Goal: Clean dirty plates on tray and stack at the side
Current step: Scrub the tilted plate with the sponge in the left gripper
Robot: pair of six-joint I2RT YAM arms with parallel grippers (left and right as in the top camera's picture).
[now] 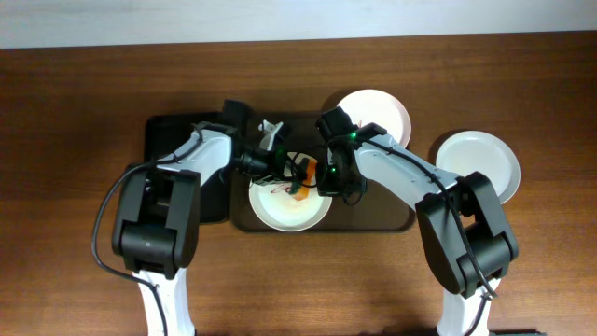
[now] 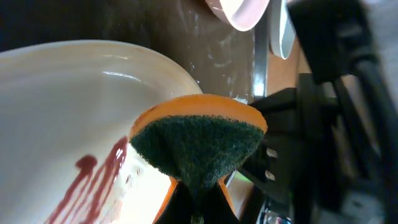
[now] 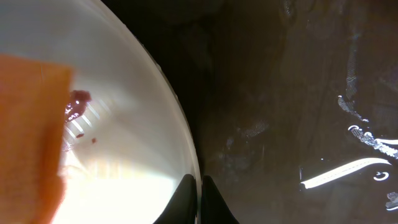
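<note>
1. Pinching an orange sponge [image 2: 199, 140] with the left pincer [image 2: 199, 208], jaws pressed together on its lower corner, green scouring face turned to the wrist camera. Holding it over the far part of the smeared plate [image 1: 284, 213], close to the red marks; cannot tell whether touching the surface.
2. Clamping the thin rim of that same plate with the right pincer [image 3: 200, 190], jaws pressed together on the edge. Probably steadying it for the wipe.
3. Sitting inside the tray [image 1: 373, 213], toward its near-left part, directly between the two pincers: sponge side at the far part of the plate, a little right of the middle, rim grip at the right.
4. Showing dark-red streaks near the centre in both wrist views, right beside the sponge. Judged not yet wiped clean.
5. Also in view from overhead: far plate [image 1: 378, 110] overlapping the tray's far rim, and side plate [image 1: 480, 161] on the table [image 1: 84, 93], off to the right of the tray. Reddish smear visible on the far plate, none on the side plate, though too small to be sure.
6. Judged as mid-task: perhaps one plate done, one in hand. Not stacked yet; lying apart, none on top of another. Left to do: finish this wipe, lift the plate out, clean the far plate, pile all three at the side.
</note>
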